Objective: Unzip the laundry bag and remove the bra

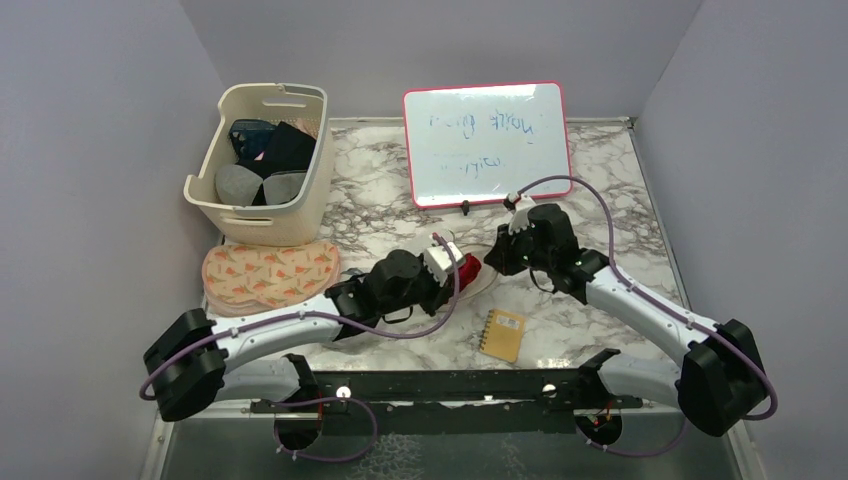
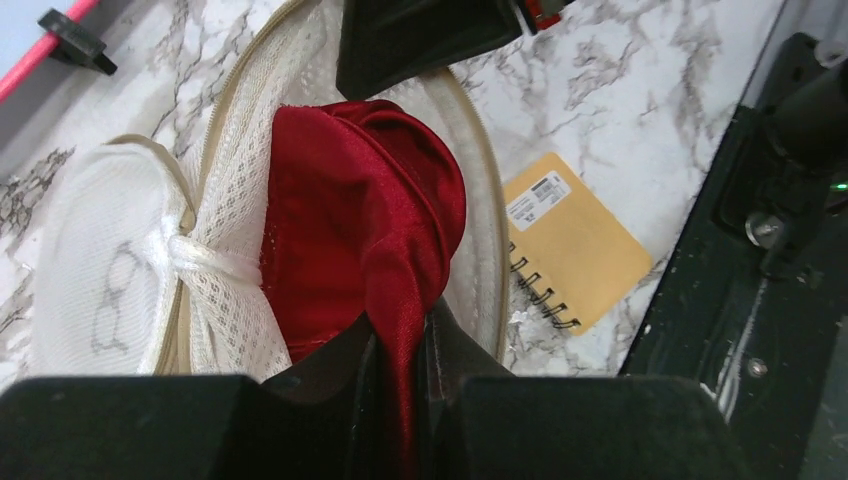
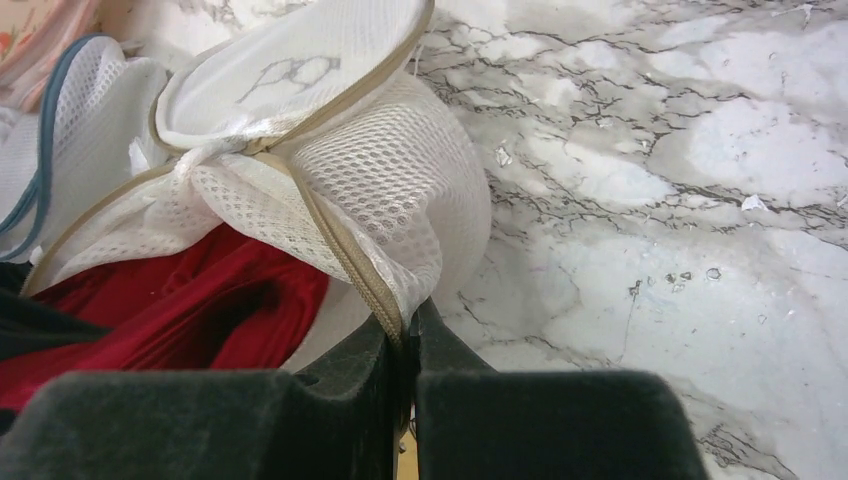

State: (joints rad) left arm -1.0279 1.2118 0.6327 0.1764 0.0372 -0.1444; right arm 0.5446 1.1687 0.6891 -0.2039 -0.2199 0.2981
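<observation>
Red bra (image 2: 360,200) between closed left fingers (image 2: 335,365), laundry bag (image 3: 400,190) zip between closed right fingers (image 3: 455,365) (faint bra icon (image 3: 290,70))

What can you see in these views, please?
round mesh laundry bag: one, white with tan zip, table centre
satin bra: one, red, in open bag
plastic slotted basket: one, cream, far left
cloth garments: several, black and grey, in basket
patterned fabric pads: several, peach, before basket
framed whiteboard: one, pink rim, far centre
spiral notebook: one, tan, near centre
marble table: one, white-grey, under everything
left hand: one, black, shut on bra
right hand: one, black, shut on bag's zip edge
</observation>
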